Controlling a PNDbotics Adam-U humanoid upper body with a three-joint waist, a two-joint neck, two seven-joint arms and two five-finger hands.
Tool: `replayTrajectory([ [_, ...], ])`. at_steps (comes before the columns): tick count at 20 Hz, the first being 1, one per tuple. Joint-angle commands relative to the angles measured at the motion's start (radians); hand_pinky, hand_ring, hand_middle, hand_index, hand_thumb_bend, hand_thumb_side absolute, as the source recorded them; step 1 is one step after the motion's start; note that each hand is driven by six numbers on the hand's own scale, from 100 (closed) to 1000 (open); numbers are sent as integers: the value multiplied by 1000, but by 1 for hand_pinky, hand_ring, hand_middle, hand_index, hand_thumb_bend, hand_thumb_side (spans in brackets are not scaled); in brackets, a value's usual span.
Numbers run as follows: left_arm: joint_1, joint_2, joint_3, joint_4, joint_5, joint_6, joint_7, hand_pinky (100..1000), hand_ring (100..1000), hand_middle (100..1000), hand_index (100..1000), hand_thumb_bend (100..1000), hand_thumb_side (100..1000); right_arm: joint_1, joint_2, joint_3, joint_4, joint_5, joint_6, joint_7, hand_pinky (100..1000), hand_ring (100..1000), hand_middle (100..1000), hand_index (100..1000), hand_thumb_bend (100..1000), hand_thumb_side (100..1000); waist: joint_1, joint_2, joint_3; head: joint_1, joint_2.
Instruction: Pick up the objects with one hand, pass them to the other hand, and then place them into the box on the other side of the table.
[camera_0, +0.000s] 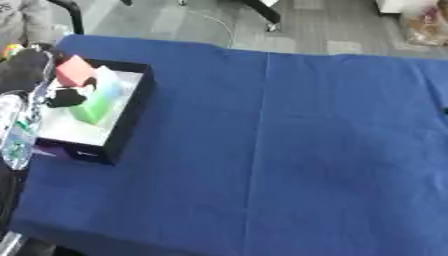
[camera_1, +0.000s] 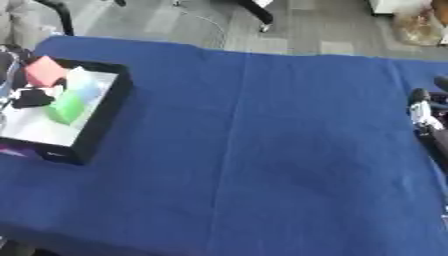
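Observation:
A black-walled box (camera_0: 131, 115) with a white floor sits at the table's far left. Inside it lies a green block (camera_0: 94, 105) with a light blue block beside it. Over the box's back left corner, my left hand (camera_0: 33, 67) is curled round a red block (camera_0: 74, 70), one dark finger (camera_0: 66, 96) reaching under it. My right hand (camera_1: 424, 120) shows only as a black and silver shape at the right edge of the right eye view, high over the cloth and far from the box.
A blue cloth (camera_0: 280, 150) covers the table, with its near edge at the bottom left. A clear shiny shape with green specks (camera_0: 17, 132) runs along the left edge beside the box. Grey floor and chair legs (camera_0: 262, 15) lie beyond the far edge.

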Motion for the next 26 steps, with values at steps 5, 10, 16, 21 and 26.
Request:
replayTrajectory([
  [5,-1,37,50,-3,-81,-20,-122,928,775,808,936,641,733,-6,-10,-9,-6,12,-4,6,954,680,713,925,153,625,15,-20,-2,-22,-2],
  [10,17,33,96,-118,-80,4,-87,896,792,827,939,652,792,-6,-9,-10,-2,16,-4,8,955,679,713,925,149,626,17,-19,2,-38,-2],
  [16,40,17,134,-331,12,38,30,809,783,809,907,628,732,-2,-2,-11,-1,24,-7,12,954,679,712,926,146,628,13,-15,7,-56,-2],
  [21,52,-17,108,-491,245,23,179,709,752,759,854,442,770,-3,16,-4,-14,28,-37,39,945,680,716,928,139,623,-3,-6,-6,-61,-2],
  [26,74,-92,48,-590,525,-83,296,654,734,731,823,346,769,4,42,5,-56,11,-112,68,936,678,720,928,139,617,-31,0,-54,-67,-2],
])
